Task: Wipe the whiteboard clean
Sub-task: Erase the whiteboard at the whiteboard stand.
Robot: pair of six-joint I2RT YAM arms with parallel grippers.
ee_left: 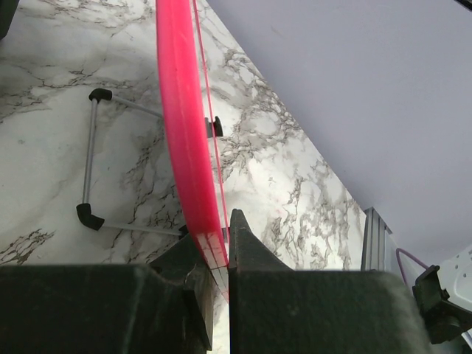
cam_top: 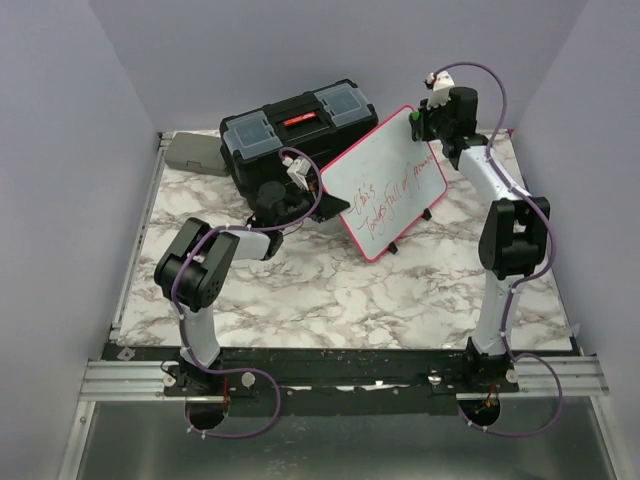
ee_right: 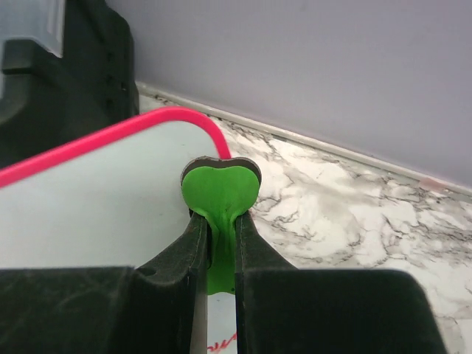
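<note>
Whiteboard (cam_top: 385,180) gripped by left tool (ee_left: 220,247); right tool (ee_right: 220,221) holds green eraser (ee_right: 220,188) at corner.

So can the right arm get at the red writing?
Probably yes: the right hand holds the green eraser by the whiteboard's top corner, nothing covers the red writing, and the left hand grips the frame.

Three plain lavender walls close in the space: a back wall (cam_top: 330,50), a left wall (cam_top: 60,200) and a right wall (cam_top: 600,150), all bare and matte. Between them lies a table (cam_top: 300,290) with a white marble pattern veined in grey. A silver metal rail (cam_top: 340,375) runs along its near edge, and a thinner metal strip (cam_top: 138,240) borders its left side. Below the rail shows a dull grey floor (cam_top: 330,450). The light is soft and even, casting only faint shadows.
</note>
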